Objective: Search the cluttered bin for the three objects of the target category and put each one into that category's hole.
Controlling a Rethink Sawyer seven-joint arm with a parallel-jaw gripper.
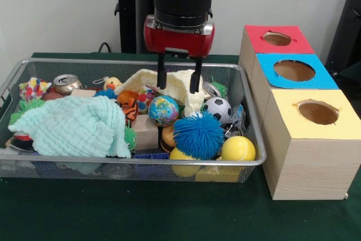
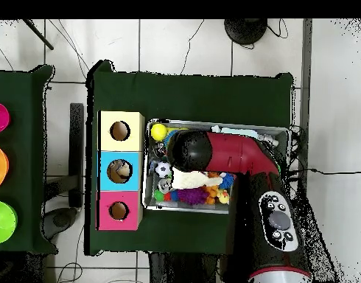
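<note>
Gripper (image 1: 179, 80): two black fingers spread apart, empty, hanging over the pale yellow cloth (image 1: 169, 83) at the bin's far side; tips just above or touching the cloth, cannot tell which.
Cloth: draped over other items, so it hides what lies under it; likely needs shifting.
Candidates: globe-printed ball (image 1: 163, 110), black-and-white soccer ball (image 1: 217, 109), plain yellow ball (image 1: 238, 148), all beside the blue spiky ball (image 1: 198, 134).
Wire mesh bin (image 1: 248, 103): crammed; mint knitted cloth (image 1: 73, 126) covers the other end.
Wooden sorting box (image 1: 307, 156): just beside the bin; red-topped hole (image 1: 277, 39), blue-topped hole (image 1: 294, 70), yellow-topped hole (image 1: 318, 112); target category not shown.
</note>
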